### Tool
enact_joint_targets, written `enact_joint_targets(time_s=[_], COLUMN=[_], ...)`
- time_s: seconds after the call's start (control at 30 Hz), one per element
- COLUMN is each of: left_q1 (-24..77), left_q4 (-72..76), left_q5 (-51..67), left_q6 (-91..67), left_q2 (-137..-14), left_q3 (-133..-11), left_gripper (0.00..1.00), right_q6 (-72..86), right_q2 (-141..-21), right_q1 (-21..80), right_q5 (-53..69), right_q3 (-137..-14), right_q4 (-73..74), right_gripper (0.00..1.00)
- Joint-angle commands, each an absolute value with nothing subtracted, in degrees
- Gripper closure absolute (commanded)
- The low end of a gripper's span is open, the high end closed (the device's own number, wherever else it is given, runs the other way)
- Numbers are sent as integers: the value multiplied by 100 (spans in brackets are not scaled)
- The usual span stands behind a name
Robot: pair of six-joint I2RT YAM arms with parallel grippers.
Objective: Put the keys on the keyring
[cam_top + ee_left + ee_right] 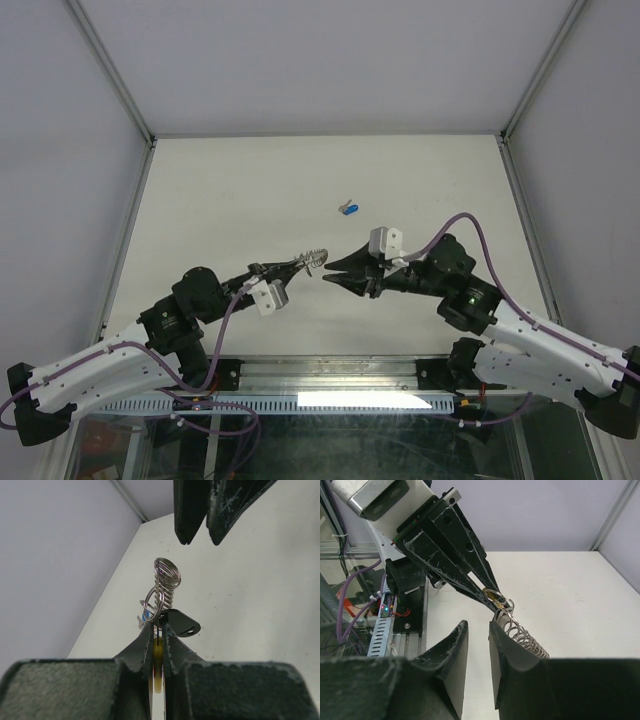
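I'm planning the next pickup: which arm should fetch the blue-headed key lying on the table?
Right, probably. The right fingers are open and empty, while the left fingers are shut on the keyring. The blue-headed key lies loose on the table, just beyond both.

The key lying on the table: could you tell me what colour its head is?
Blue; the key shows best in the top view.

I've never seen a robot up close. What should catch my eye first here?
Two robot arms meet almost nose to nose over the middle of the white table. The left gripper pinches a coiled silver keyring, with the right gripper open just beside it. Farther back, a small blue-headed key lies alone.
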State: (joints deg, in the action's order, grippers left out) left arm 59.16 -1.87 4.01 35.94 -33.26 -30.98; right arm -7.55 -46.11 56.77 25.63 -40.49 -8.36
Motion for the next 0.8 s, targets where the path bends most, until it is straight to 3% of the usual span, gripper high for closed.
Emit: enact_joint_targets(time_s=[0.0,0.17,0.47,0.77], left_q1=[5880,5880,5880,5880], left_q4=[625,920,801,645], left_q5=[-149,-482,-746,-676], left_q6=[3109,2473,1816,1582], left_q2=[-3185,-3248,-3418,-3472], left_q3=[-3237,-3272,-3531,-3622], left_gripper=[100,100,100,100], right_q6=[-758,-1938,-5504,-6632], right_q2=[-4480,-4544,-4917,-5238], right_q1=[5685,5860,6690,6824], right_q5=[2341,1973,1094,722], right_q3=[-3992,-3880,-3846,-4308], right_q4=[-1513,-1852,-2273,-1837], right_gripper=[73,69,70,65])
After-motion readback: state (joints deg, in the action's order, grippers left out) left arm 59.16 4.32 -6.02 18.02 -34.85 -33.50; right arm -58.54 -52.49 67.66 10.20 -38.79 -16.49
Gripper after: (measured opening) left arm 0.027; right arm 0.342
